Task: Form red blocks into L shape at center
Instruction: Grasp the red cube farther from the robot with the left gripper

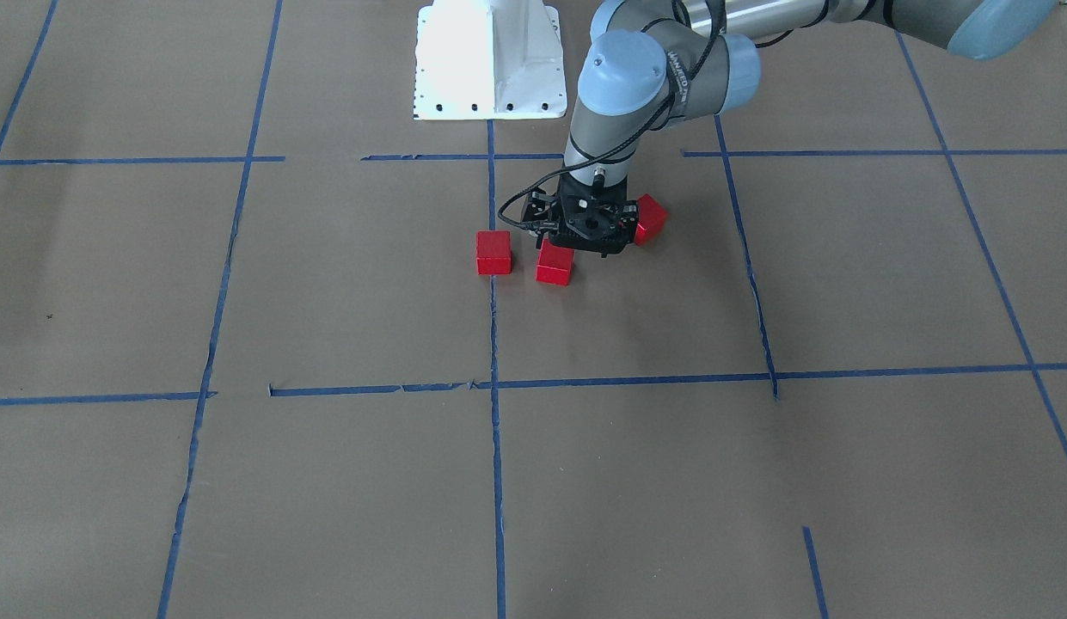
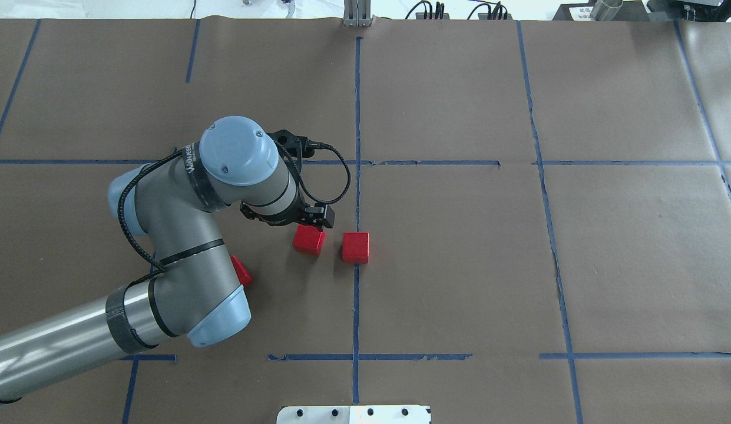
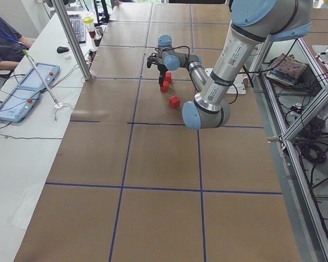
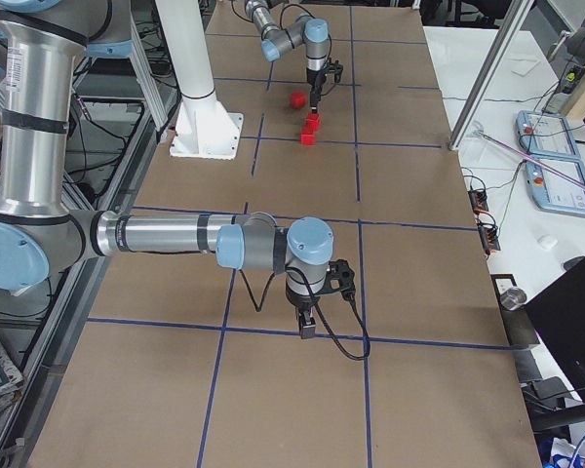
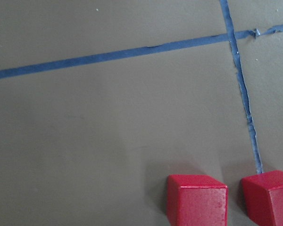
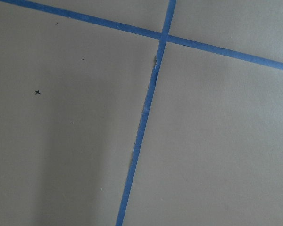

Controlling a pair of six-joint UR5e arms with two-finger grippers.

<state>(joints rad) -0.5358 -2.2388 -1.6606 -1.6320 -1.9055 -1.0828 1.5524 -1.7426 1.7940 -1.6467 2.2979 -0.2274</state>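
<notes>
Red and glossy, the first block (image 2: 355, 247) sits right on the middle tape line (image 2: 356, 306) of the center (image 2: 436, 265). The second block (image 2: 309, 239) is just beside the line on the robot's left side, a narrow gap between the two, and it is turned a little askew. The third block (image 2: 242, 272) lies well off the line on that same side, half hidden under the left arm. To my eye the first two are meant as one leg of the L, started at the line so the shape lands in the middle; they want closing up and squaring, and the third has yet to come in at a right angle. The left gripper (image 1: 585, 228) hangs over the second block, pointing straight down, likely to straighten it; its jaws stand wide open and hold nothing. The right gripper (image 4: 307, 327) is far from the line, I'd guess to keep clear; its jaws are empty too, though how wide they stand I cannot judge.
</notes>
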